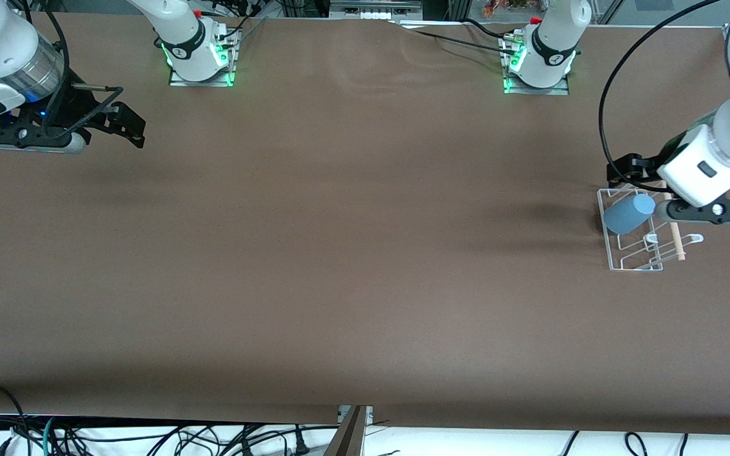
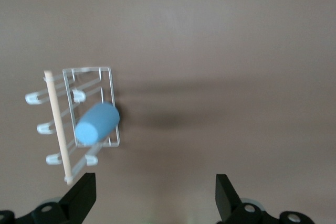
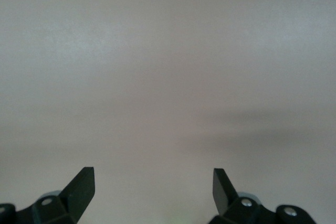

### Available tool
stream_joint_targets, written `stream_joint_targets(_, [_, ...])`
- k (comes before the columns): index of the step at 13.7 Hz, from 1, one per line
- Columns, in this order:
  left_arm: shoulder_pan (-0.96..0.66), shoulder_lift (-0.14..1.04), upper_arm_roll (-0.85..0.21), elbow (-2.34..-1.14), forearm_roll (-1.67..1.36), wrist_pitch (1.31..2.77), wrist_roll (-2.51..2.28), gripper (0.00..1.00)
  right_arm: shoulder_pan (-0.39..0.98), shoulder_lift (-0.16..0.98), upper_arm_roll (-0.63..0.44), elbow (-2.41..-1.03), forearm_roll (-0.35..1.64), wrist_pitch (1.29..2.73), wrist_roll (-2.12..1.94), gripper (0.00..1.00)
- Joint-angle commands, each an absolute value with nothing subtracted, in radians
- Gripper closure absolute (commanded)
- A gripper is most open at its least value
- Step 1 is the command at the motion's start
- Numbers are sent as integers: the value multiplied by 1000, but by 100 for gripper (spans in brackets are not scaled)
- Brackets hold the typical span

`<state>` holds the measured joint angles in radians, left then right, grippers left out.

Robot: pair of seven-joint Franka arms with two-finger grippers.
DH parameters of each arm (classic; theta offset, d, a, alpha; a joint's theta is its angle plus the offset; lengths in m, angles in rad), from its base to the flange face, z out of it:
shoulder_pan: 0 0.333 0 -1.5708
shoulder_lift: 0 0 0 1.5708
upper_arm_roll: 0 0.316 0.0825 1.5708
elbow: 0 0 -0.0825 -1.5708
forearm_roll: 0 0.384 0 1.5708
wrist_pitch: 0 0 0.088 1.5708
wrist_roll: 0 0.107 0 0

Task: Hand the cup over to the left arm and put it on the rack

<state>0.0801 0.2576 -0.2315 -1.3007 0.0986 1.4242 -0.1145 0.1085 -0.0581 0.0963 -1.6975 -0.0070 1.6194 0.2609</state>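
Brown table [image 1: 339, 253] with rack [image 1: 634, 244] toward the left arm's end

rack [image 1: 618, 253] partly hidden by left arm's wrist, left gripper [image 2: 155, 199] cut off by wrist view's edge

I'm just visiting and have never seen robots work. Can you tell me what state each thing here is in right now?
Cup: lying tilted on the rack, held by nothing.
Rack: standing on the table at the left arm's end, its wooden bar in place.
Left gripper: open, empty, up over the rack.
Right gripper: open, empty, waiting over bare table at the right arm's end.
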Motion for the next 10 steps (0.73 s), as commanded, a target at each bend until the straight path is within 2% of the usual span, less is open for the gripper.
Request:
stream_joint_targets(1, [78, 80, -193, -1561, 45, 1619, -110, 0, 109, -46, 98, -1672, -23, 1601, 249, 1])
stream_joint_targets(3, [66, -15, -187, -1710, 40, 1706, -112, 0, 109, -46, 98, -1672, -23, 1601, 249, 1])
stream_joint_targets(4, [66, -32, -186, -1736, 13, 1730, -110, 0, 109, -46, 98, -1672, -23, 1601, 249, 1])
stream_joint_targets(10, [64, -26, -155, -1736, -31, 1738, -109, 0, 109, -43, 98, -1672, -23, 1601, 249, 1])
